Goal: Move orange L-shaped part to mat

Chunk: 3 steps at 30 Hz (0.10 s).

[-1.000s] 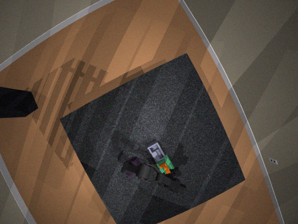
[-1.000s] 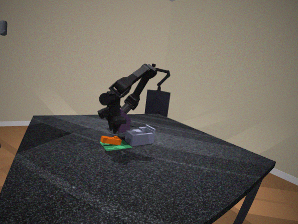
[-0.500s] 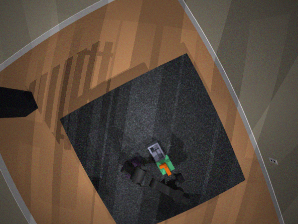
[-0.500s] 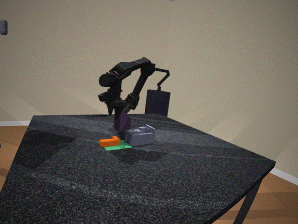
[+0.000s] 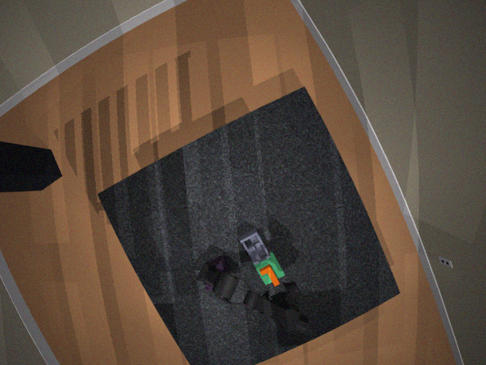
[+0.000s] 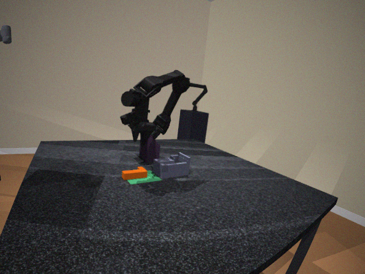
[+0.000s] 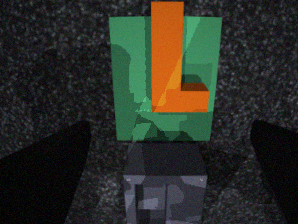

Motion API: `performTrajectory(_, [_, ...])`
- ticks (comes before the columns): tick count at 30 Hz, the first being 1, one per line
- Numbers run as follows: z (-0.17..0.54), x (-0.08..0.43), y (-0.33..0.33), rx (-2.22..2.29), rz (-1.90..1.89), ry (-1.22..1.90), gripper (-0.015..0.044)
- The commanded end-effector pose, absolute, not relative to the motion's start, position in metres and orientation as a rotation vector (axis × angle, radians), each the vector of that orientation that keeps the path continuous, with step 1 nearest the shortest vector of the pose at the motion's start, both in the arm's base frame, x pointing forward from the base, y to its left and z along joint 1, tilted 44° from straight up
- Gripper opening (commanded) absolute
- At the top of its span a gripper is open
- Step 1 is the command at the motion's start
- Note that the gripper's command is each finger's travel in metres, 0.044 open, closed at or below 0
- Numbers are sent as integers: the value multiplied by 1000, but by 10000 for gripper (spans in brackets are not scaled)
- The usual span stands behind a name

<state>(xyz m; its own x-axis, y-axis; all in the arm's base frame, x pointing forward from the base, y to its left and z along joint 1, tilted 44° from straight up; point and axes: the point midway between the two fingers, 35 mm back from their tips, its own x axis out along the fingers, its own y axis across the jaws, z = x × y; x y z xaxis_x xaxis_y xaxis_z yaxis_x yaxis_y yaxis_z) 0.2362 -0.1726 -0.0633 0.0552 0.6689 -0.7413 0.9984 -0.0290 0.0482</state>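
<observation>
The orange L-shaped part (image 5: 270,274) (image 6: 134,174) (image 7: 165,55) lies flat on the green mat (image 5: 279,268) (image 6: 144,180) (image 7: 127,75). The end of its long arm reaches a little over the mat's edge. The grey tray (image 5: 254,247) (image 6: 172,167) (image 7: 165,185) stands right beside the mat and its pocket is empty. My gripper (image 6: 134,136) (image 7: 171,129) is open wide and empty. It hangs well above the mat and the part, touching neither. In the wrist view its two dark fingers stand far apart at the lower corners.
The arm's purple base (image 5: 218,266) (image 6: 149,150) stands just behind the tray on the dark speckled table (image 6: 215,230). A dark box (image 6: 193,125) stands at the table's back edge. The table's right edge drops off to a wooden floor.
</observation>
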Motion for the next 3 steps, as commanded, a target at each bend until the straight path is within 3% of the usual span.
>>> performTrajectory(1, [-64,236,-172,1763,-736,1673,400])
performTrajectory(3, [-64,236,-172,1763,-736,1673,400])
